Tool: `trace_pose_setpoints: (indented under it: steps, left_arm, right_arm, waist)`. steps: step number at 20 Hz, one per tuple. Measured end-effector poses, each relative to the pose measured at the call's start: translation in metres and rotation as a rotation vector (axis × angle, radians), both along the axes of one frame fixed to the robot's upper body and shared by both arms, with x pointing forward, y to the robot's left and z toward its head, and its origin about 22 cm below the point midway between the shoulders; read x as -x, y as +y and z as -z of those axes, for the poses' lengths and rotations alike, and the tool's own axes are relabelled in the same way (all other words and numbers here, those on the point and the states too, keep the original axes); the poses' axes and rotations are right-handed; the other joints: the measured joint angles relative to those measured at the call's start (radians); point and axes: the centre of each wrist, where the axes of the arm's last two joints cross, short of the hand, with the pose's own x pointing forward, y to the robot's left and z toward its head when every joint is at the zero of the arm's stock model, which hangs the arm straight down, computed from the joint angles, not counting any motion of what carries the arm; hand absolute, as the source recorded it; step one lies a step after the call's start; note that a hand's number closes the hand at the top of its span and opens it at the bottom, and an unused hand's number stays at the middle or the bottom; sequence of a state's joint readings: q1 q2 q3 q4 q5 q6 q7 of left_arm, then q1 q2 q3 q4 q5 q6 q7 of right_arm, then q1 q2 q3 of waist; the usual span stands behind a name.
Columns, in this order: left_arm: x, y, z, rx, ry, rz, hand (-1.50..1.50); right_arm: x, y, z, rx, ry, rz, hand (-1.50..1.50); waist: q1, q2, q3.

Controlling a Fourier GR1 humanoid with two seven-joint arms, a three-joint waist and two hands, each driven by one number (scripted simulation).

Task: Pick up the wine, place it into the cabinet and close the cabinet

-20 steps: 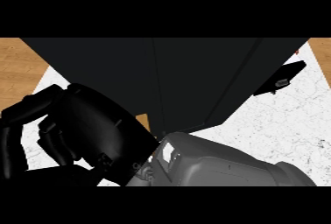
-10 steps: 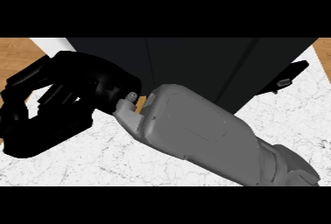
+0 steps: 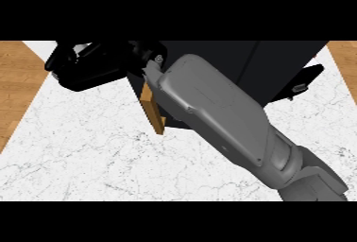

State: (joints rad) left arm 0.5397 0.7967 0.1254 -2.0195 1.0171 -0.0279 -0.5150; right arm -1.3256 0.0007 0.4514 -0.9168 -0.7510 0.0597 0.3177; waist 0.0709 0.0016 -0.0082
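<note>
My right forearm (image 3: 223, 123) crosses the view from the lower right to the upper left. Its black hand (image 3: 94, 66) sits at the top left, beside the dark cabinet (image 3: 279, 61), with relaxed fingers and nothing in it. Just below the wrist, a narrow wooden handle of the cabinet door (image 3: 155, 113) stands out over the counter. No wine bottle shows anywhere; the arm and the cabinet's dark body hide whatever is inside. My left hand is out of view.
The white marble counter (image 3: 83, 156) spreads below and to the left of the arm. Wooden flooring (image 3: 14, 85) shows at the left and right edges. A black part (image 3: 303, 85) juts from the cabinet's right side.
My right arm has stretched forward and up, carrying the hand from the lower left to the top left. The wooden door handle now shows more plainly below the wrist.
</note>
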Motion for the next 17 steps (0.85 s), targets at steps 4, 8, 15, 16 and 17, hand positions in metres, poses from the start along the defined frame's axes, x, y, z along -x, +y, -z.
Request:
trace_pose_setpoints:
  steps: [4, 8, 15, 16, 17]
  left_arm:
    - [0.002, -0.001, -0.002, -0.006, 0.006, 0.011, -1.5]
    - [-0.001, -0.002, -0.004, -0.002, 0.005, 0.039, -1.5]
    - [-0.005, -0.014, -0.007, 0.033, 0.001, 0.083, -1.5]
    - [-0.006, -0.016, -0.007, 0.039, 0.004, 0.092, -1.5]
    - [-0.006, -0.018, -0.007, 0.046, 0.008, 0.1, -1.5]
  right_arm:
    - [-0.007, -0.004, 0.009, -0.022, -0.013, -0.004, 1.5]
    - [-0.01, -0.006, 0.015, -0.051, -0.042, -0.021, 1.5]
    - [-0.011, -0.007, 0.019, -0.111, -0.056, -0.055, 1.5]
    - [-0.012, -0.007, 0.019, -0.118, -0.057, -0.06, 1.5]
    - [-0.011, -0.007, 0.019, -0.122, -0.057, -0.062, 1.5]
  waist:
    - [0.004, -0.017, -0.007]
    - [0.002, -0.024, -0.015]
    - [-0.009, -0.023, -0.029]
    - [-0.01, -0.023, -0.03]
    - [-0.011, -0.023, -0.031]
